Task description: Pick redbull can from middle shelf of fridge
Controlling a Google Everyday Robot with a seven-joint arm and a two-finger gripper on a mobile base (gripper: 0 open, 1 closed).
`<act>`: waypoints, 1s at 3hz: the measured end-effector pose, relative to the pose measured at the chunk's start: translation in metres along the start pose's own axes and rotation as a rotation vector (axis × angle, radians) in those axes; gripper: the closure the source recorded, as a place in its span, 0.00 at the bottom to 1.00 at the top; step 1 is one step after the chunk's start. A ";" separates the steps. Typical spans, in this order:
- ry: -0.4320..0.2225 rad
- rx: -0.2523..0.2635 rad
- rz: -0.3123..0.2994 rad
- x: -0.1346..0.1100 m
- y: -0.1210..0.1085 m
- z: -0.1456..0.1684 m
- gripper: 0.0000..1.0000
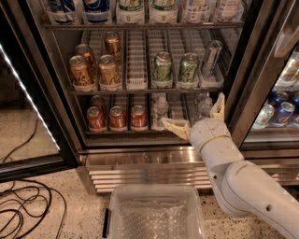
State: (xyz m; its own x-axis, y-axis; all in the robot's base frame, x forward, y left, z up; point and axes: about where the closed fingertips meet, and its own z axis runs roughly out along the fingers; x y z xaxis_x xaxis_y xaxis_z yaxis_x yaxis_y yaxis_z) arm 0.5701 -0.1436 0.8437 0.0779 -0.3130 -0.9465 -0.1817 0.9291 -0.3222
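The redbull can [211, 58], slim and silvery-blue, stands tilted at the right end of the middle shelf [140, 89] of the fridge [65, 135]. Gold cans [96, 70] stand at the shelf's left and two green cans [175, 69] stand just left of the redbull can. My gripper [196, 116] is open and empty, in front of the bottom shelf, below the redbull can. One finger [174, 128] points left and the other [218, 106] points up.
Red cans [117, 117] and water bottles [160, 111] stand on the bottom shelf behind my gripper. Large bottles [140, 10] fill the top shelf. A clear plastic bin [156, 212] sits on the floor below. Black cables [23, 205] lie at the left. A second cooler [280, 112] stands at the right.
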 end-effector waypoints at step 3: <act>-0.044 0.259 0.062 -0.005 -0.046 0.026 0.46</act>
State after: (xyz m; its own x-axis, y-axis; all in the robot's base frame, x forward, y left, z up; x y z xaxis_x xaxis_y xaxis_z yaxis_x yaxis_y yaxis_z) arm 0.6032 -0.1795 0.8640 0.1185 -0.2501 -0.9609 0.0692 0.9675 -0.2433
